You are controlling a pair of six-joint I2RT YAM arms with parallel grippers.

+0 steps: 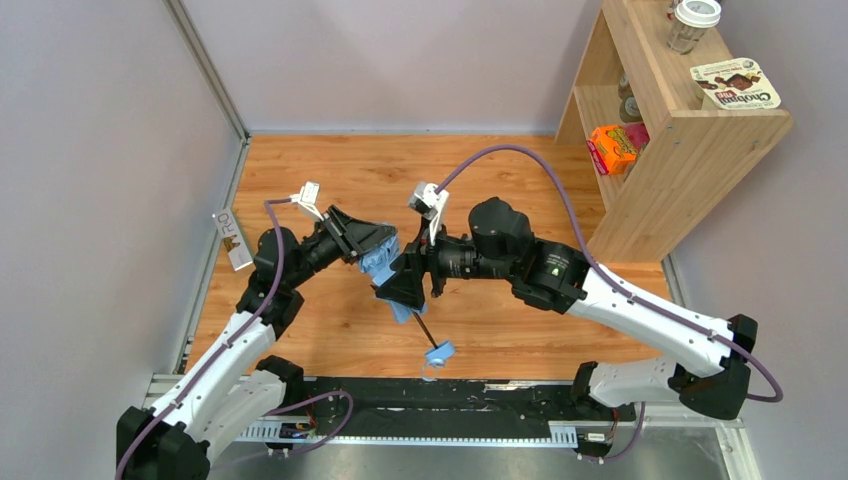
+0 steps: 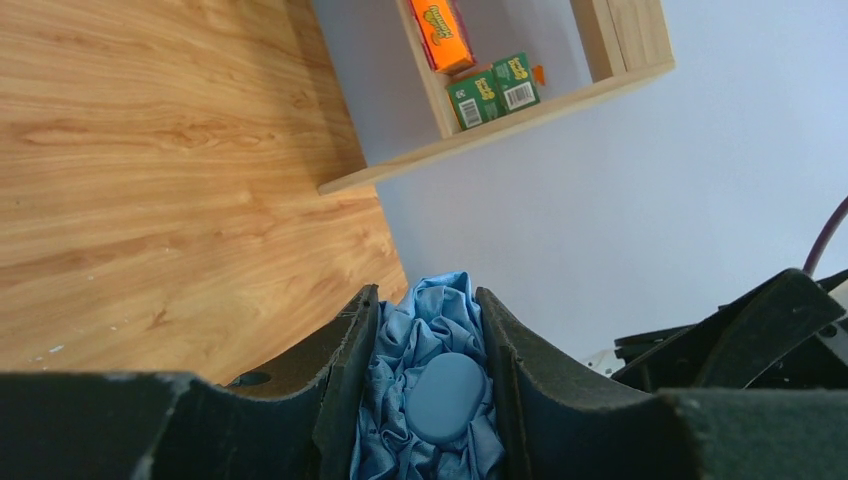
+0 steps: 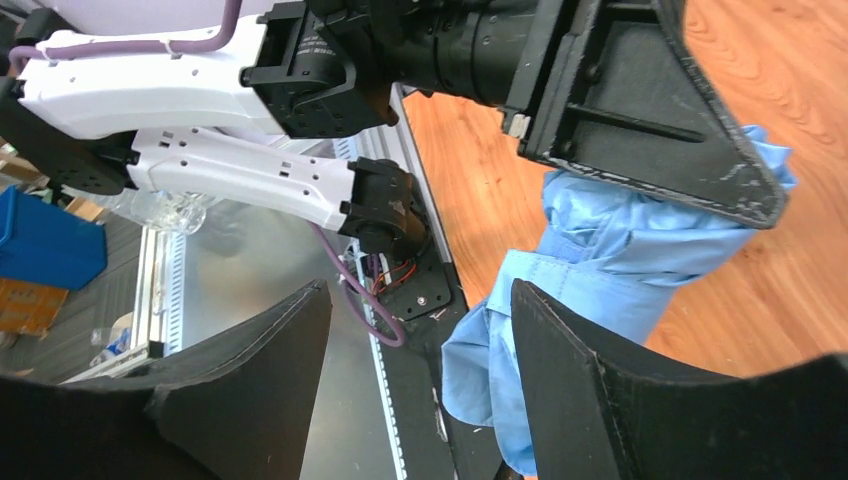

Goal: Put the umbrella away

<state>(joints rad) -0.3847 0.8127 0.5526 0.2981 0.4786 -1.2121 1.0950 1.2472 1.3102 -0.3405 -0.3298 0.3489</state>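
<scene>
Pale grey walls (image 1: 100,150), wooden tabletop (image 1: 330,170), wooden shelf unit (image 1: 690,160).

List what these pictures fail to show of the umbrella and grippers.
- Top view: the left gripper and right gripper cover most of the umbrella; ribs unseen.
- Left wrist: the bottom edge cuts off the umbrella between the fingers.
- Right wrist: its own finger hides the canopy's lower end.

Thin creased cloth umbrella (image 2: 432,312), smooth wood table (image 1: 400,170), matt black left tool (image 2: 428,292)

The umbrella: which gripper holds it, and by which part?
The left gripper clamps the umbrella by its bunched canopy; the right gripper is open.
</scene>
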